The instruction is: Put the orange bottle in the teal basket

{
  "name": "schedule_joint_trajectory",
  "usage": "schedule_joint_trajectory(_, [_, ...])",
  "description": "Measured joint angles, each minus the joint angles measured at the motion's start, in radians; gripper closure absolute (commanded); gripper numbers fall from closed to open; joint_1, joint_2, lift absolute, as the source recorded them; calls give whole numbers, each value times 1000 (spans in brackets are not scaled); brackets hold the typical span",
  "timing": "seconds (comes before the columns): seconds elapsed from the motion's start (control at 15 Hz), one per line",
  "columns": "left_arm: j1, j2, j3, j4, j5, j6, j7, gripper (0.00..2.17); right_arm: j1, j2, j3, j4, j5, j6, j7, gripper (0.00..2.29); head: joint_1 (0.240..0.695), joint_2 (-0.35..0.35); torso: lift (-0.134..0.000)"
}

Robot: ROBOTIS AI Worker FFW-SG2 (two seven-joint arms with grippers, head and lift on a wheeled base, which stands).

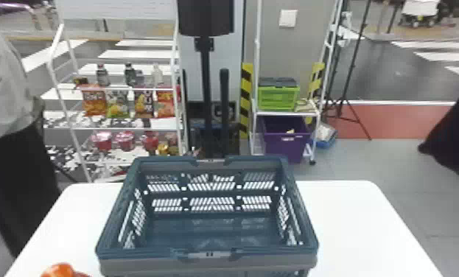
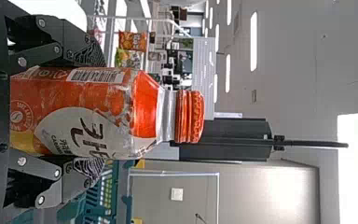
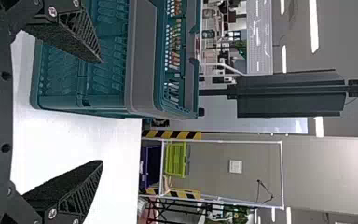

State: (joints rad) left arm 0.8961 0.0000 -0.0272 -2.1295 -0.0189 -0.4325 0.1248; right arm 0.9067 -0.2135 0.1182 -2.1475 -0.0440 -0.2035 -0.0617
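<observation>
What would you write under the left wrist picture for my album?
Orange bottle, held upright between the left gripper's fingers beside the teal basket.

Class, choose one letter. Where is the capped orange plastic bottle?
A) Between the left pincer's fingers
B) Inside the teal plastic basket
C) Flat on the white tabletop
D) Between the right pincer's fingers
A: the left pincer has its black fingers against opposite sides of the orange bottle.
</observation>
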Motion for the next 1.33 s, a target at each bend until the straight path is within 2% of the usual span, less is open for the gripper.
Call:
schedule_joint_trajectory(0.2, [-35,0,61,-118,-1,189,-38,620,-12,3,0,11,-3,5,0,127,499,0,0])
schedule_joint_trajectory(0.33, [-100,0,117,-185,3,372,-97,620,-17,4,0,17,-3,9,0,127,499,0,0])
schedule_joint_trajectory(0.6, [-265,1,186,-247,-1,665,-199,620,-22,15,-4,26,3,20,-1,127,499,0,0])
schedule_joint_trajectory(0.67, [-308,10,194,-250,-2,727,-218,620,-23,18,-5,30,7,23,-1,127,499,0,0])
schedule_joint_trajectory(0.8, [-387,56,198,-247,-3,829,-269,620,-23,28,-5,36,15,30,-1,127,499,0,0])
schedule_joint_trajectory(0.93, [-476,121,184,-214,-3,909,-334,620,-24,43,-4,41,30,36,-3,127,499,0,0])
schedule_joint_trajectory(1.2, [-658,255,114,-71,3,953,-446,620,-24,82,4,53,71,48,-10,127,499,0,0])
schedule_joint_trajectory(1.33, [-770,317,45,23,5,953,-516,620,-21,104,6,60,92,52,-14,127,499,0,0])
